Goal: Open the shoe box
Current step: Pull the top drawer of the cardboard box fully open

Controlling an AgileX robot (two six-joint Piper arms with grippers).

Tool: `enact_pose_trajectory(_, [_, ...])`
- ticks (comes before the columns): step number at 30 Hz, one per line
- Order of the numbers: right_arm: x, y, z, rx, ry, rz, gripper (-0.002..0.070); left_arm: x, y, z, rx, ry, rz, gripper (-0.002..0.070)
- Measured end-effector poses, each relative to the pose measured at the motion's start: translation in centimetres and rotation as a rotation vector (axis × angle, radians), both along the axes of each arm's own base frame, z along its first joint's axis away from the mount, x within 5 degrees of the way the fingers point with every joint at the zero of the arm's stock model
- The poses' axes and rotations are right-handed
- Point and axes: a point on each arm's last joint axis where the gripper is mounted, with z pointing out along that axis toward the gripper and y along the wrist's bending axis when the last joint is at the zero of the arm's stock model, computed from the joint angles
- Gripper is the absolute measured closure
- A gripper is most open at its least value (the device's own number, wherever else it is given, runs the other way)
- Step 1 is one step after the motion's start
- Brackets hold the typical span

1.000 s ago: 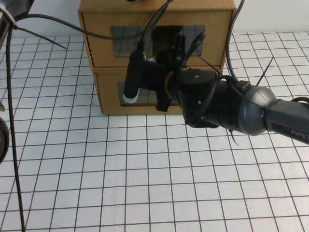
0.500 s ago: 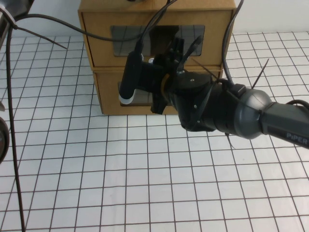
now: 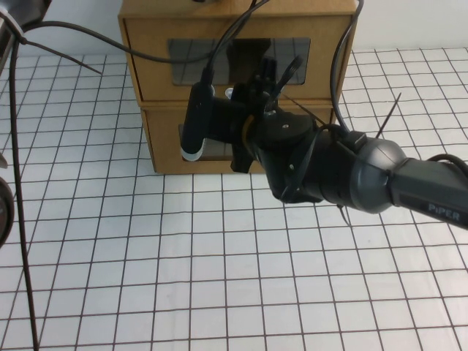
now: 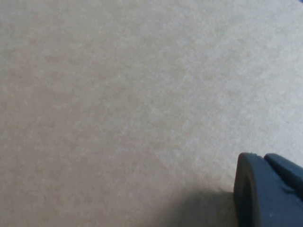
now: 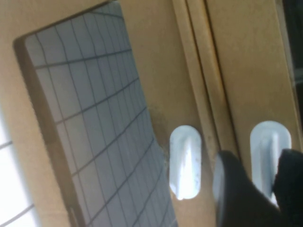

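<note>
2 stacked shoe boxes (image 3: 234, 44), 2 white handles (image 5: 185, 158). Right gripper (image 5: 259, 165), at the box fronts, was open by 1 handle (image 5: 270, 137). Left gripper (image 4: 270, 189) sat close to plain cardboard; its state could not be told.

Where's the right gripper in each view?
High: right gripper top centre, against the boxes' front, mostly behind its own wrist.
Left wrist: absent; only cardboard and part of the left gripper.
Right wrist: right gripper open by a white handle, past the seam from the window.
Shared: the boxes' brown front.
</note>
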Motion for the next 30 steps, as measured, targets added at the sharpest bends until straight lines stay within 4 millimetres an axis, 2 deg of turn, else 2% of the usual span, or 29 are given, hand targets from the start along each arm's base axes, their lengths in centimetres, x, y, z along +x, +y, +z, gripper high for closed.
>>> enact_pose_trajectory(6, [0.17,0.05,-0.31,-0.007,-0.018,-0.013,0.0501,-0.09,0.02,0.04,0.003,0.003,-0.004,0.068])
enact_pose_trajectory(16, [0.42,0.14,-0.64,-0.007,-0.053,-0.031,0.0568,-0.09,0.12,0.0,0.006,0.008,-0.005,0.068])
enact_pose_trajectory(22, [0.39,0.26,-0.65,-0.018,-0.068,-0.037,0.0656,-0.09,0.12,0.0,0.006,0.008,-0.005,0.068])
enact_pose_trajectory(30, [0.01,0.08,-0.65,-0.028,-0.067,-0.033,0.0663,-0.1,0.11,0.0,0.004,0.01,-0.005,0.068])
